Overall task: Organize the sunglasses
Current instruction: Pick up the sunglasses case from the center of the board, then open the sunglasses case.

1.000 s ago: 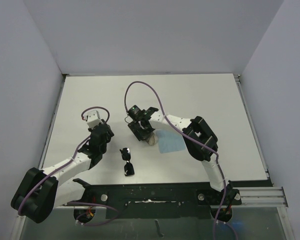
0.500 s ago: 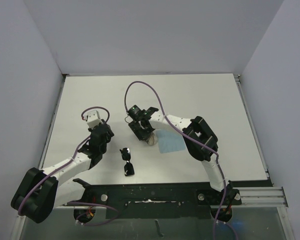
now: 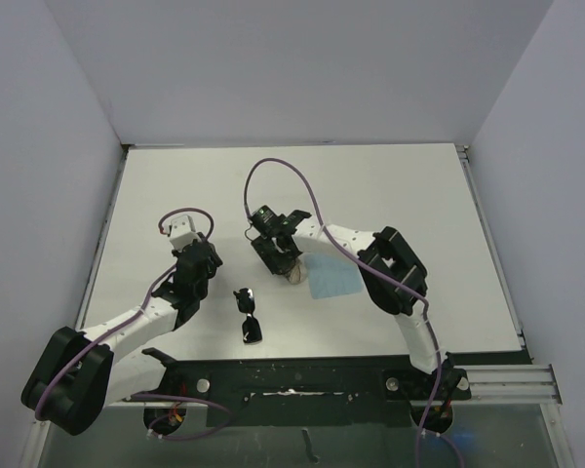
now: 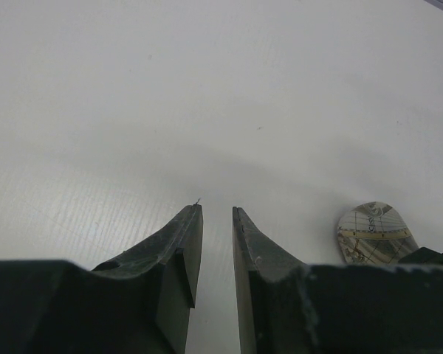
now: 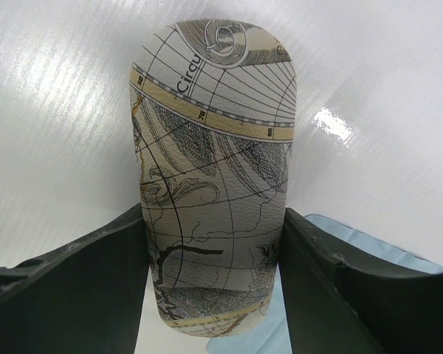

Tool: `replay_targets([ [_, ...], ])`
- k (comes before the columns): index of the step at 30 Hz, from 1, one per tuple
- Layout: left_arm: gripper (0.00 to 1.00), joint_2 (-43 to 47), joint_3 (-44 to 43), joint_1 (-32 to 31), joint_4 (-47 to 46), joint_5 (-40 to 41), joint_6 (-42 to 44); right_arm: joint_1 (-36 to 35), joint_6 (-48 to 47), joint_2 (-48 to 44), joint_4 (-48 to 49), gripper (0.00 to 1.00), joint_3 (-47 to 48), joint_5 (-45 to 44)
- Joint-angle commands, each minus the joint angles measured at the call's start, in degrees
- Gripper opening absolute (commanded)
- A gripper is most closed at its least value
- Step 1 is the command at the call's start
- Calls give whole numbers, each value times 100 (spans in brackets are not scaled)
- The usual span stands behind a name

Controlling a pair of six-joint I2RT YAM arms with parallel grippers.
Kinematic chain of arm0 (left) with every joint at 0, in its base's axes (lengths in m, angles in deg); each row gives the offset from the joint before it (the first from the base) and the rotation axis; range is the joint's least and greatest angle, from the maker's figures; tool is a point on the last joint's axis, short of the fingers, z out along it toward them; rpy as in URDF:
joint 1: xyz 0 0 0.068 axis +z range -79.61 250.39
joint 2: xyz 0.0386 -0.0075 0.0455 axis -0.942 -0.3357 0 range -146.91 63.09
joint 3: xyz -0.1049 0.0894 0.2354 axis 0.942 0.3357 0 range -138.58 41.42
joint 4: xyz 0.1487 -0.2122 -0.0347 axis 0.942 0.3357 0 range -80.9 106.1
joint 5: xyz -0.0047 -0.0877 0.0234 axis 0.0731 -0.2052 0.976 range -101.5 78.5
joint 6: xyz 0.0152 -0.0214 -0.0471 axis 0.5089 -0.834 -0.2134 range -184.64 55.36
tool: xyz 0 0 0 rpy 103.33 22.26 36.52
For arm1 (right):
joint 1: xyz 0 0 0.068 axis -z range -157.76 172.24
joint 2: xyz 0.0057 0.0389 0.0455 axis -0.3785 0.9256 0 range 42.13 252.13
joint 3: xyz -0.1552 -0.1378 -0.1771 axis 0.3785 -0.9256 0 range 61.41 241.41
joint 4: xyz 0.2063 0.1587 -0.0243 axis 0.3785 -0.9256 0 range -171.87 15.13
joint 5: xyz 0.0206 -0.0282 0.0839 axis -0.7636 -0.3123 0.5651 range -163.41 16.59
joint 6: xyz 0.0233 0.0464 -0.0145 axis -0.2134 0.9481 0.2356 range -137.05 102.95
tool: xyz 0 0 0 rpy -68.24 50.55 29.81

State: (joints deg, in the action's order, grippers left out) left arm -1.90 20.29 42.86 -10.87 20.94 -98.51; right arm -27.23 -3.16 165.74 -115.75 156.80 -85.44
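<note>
A small pair of black-framed sunglasses (image 3: 248,314) with dark lenses lies on the white bench (image 3: 400,195). In the overhead view it sits low and centre-left, near the front edge, with bare surface all round. Just above and to the right, the right fingers (image 5: 96,258) clasp both sides of an oval beige map-printed case (image 5: 214,147), which overlaps the edge of a light blue square cloth (image 3: 333,280). The left fingers (image 4: 181,251) hover at left, narrowly parted, holding nothing.

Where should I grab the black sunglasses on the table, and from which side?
Probably the narrow bridge of the sunglasses, from straight above: they seem to lie flat, lenses in line near to far, so a grip closing left to right fits there.
</note>
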Motion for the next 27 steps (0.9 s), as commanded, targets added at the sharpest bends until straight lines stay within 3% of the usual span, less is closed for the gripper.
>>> replay_targets([
  [1, 23, 66, -23, 38, -244, -71, -32, 29, 30, -538, 359, 0, -249, 51],
  [9, 23, 24, -5, 46, -330, -213, -112, 168, -127, -1698, 996, 0, -750, 218],
  [17, 23, 204, -199, 15, -418, -726, -232, 802, -270, -3107, 1922, 0, -1582, 1703],
  [24, 28, 328, -460, -15, -874, -1483, -434, 1024, -536, -3824, 2368, 0, -1878, 2380],
  [27, 29, 267, -656, -29, -1014, -1788, -452, 1179, -614, -3998, 2594, 0, -1964, 3059],
])
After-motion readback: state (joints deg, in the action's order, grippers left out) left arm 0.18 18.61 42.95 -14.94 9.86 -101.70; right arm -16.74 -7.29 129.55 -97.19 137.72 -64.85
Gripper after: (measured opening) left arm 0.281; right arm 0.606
